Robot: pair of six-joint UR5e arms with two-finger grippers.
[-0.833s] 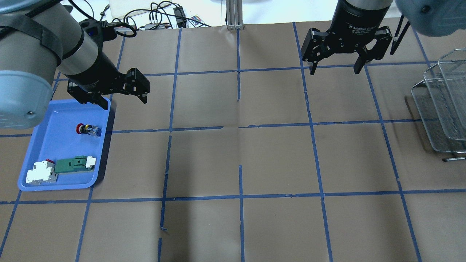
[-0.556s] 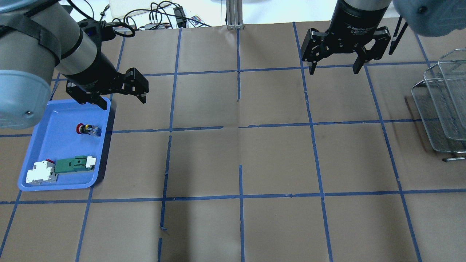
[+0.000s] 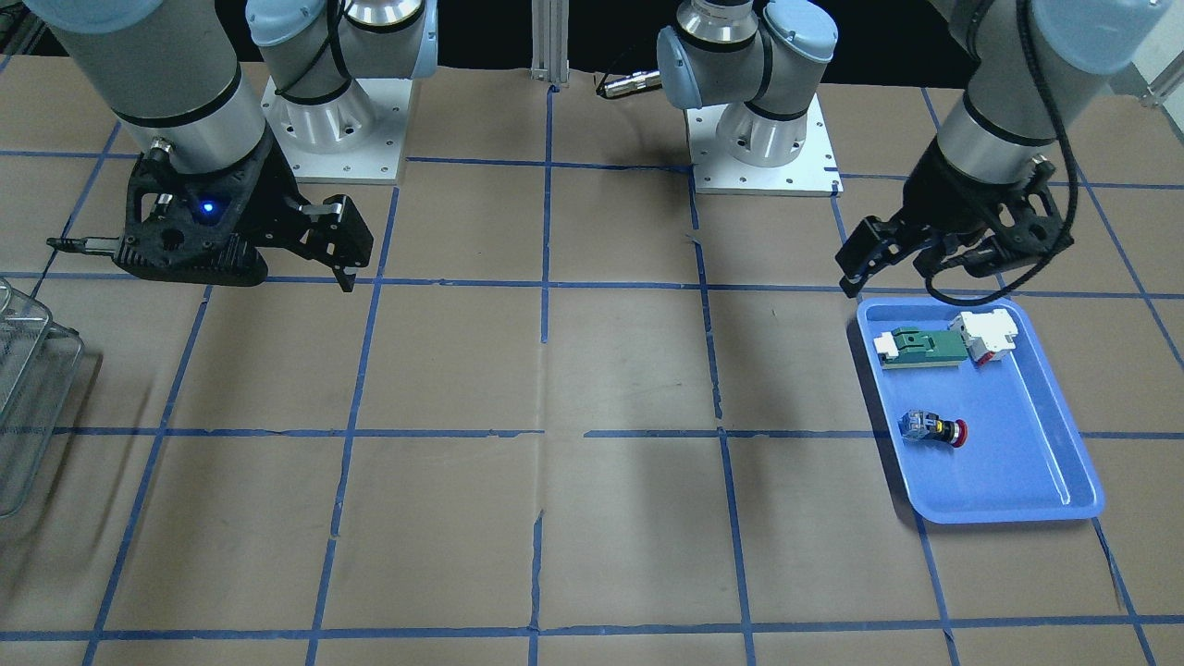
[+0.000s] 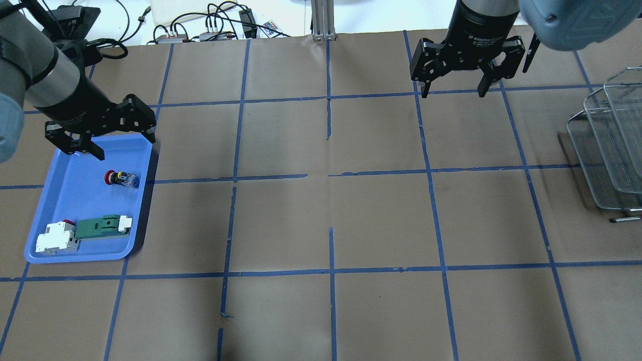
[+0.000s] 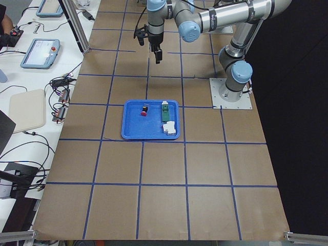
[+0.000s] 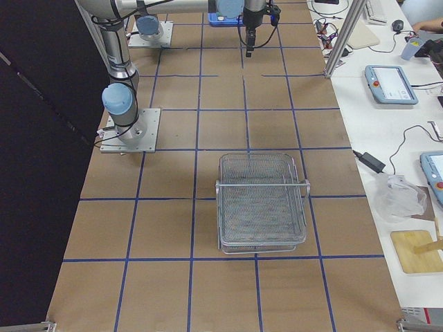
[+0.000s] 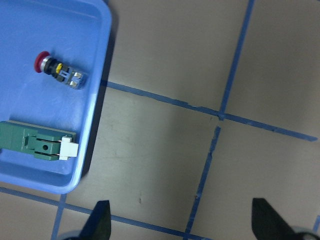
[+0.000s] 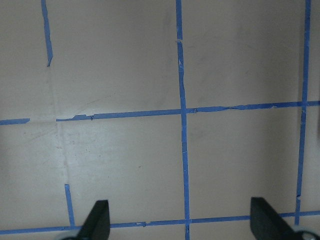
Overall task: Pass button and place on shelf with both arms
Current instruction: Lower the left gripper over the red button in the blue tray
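Observation:
The button [image 4: 120, 178] lies on its side in the blue tray [image 4: 75, 200], red cap pointing left. It also shows in the front-facing view [image 3: 934, 430] and the left wrist view [image 7: 60, 71]. My left gripper [image 4: 125, 145] is open and empty. It hangs well above the tray's edge and does not touch the button. In the front-facing view the left gripper [image 3: 911, 273] shows at the tray's robot-side end. My right gripper [image 4: 454, 94] is open and empty over bare table at the far right. The wire shelf [image 4: 607, 150] stands at the right edge.
A green-and-white flat part [image 4: 100, 226] and a white-and-red block [image 4: 55, 238] lie at the tray's near end. Brown paper with blue tape lines covers the table. Cables lie beyond the table's far edge [image 4: 210, 27].
My left gripper has swung left, from beside the tray's far right corner to over the tray's far edge. My right gripper has drifted slightly left and away. The button has not moved.

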